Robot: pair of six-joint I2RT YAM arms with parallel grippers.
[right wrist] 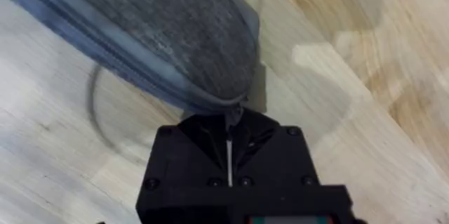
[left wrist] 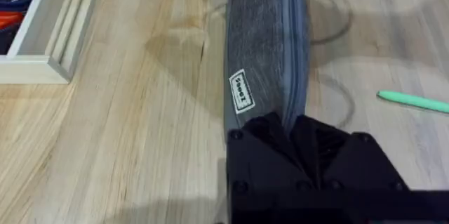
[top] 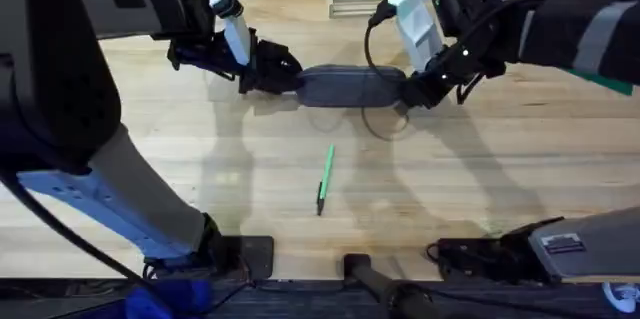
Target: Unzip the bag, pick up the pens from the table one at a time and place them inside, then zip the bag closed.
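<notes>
On the table [top: 200, 159], both claws [top: 285, 71] [top: 412, 89] pinch the bag's [top: 350, 86] ends; overhead shows a pen [top: 324, 181].

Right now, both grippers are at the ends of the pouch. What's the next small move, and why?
Probably: the right gripper draws the zipper pull along the pouch toward the left gripper, which anchors the other end. The right fingers look shut on a small metal tab at the pouch's rounded end, the zipper seam looks shut, and the green pen lies on the table, so unzipping likely comes first.

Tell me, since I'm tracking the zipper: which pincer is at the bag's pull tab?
The right pincer, shut on the small pull tab at the bag's right end; the left pincer grips the opposite end.
</notes>
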